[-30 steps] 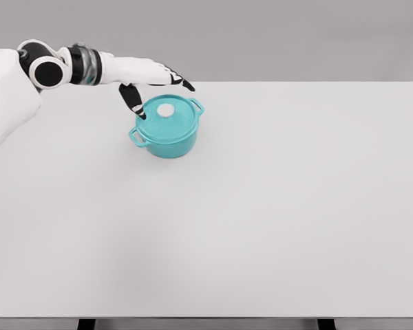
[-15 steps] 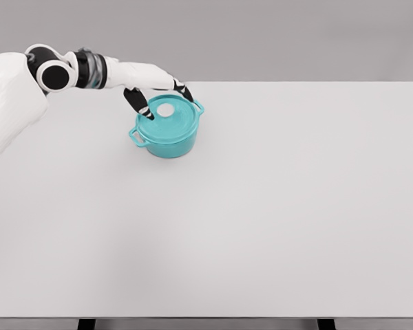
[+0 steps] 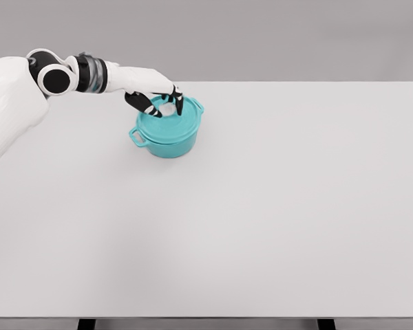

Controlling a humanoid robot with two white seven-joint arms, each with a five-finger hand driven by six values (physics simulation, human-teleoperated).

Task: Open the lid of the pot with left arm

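A teal pot (image 3: 167,135) with two side handles stands on the white table (image 3: 261,206), toward its back left. Its teal lid (image 3: 173,122) sits flat on the pot, with a small white knob (image 3: 167,109) at the centre. My left hand (image 3: 166,106) reaches in from the left and hovers right over the lid. Its black-tipped fingers (image 3: 178,102) are curled around the knob, thumb on the near side and the others on the far side. The right arm does not show.
The table's far edge runs just behind the pot. My left forearm (image 3: 117,77) stretches over the table's back left corner.
My left hand has dropped onto the lid and its fingers, spread wide a second ago, have closed in around the white knob. The pot and lid have not moved.
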